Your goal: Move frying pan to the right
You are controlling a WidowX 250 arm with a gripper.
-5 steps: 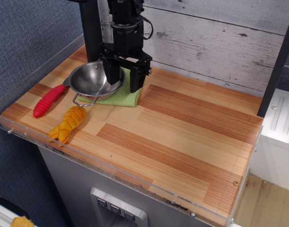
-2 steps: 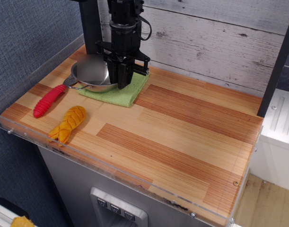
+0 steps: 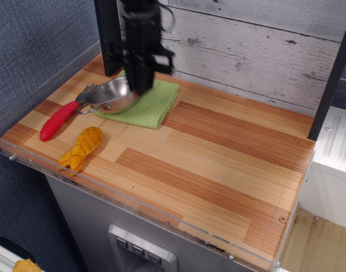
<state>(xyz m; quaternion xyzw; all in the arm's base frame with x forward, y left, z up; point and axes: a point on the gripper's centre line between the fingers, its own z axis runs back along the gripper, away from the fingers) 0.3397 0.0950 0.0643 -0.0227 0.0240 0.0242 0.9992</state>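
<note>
Steel caught the light at the 10 o'clock part of the wooden tabletop [image 3: 218, 153], where the frying pan [image 3: 113, 94] sat tilted, its right rim raised under my gripper [image 3: 141, 85] and its left side dipping toward the table. My fingers were drawn close together at that right rim and looked clamped on it, though motion blur kept me from seeing the contact clearly. The pan's right half lay over the left edge of the green cloth [image 3: 150, 105], which was spread flat at the pan's 3 o'clock. One wire loop handle [image 3: 89, 109] stuck out at the pan's 7 o'clock. At the pan's 8 o'clock the red-handled fork [image 3: 59, 119] lay with its tines touching or just beside the pan's left rim. Further toward 6 o'clock, near the front edge, rested the orange-yellow toy [image 3: 82, 148], apart from the pan.
</note>
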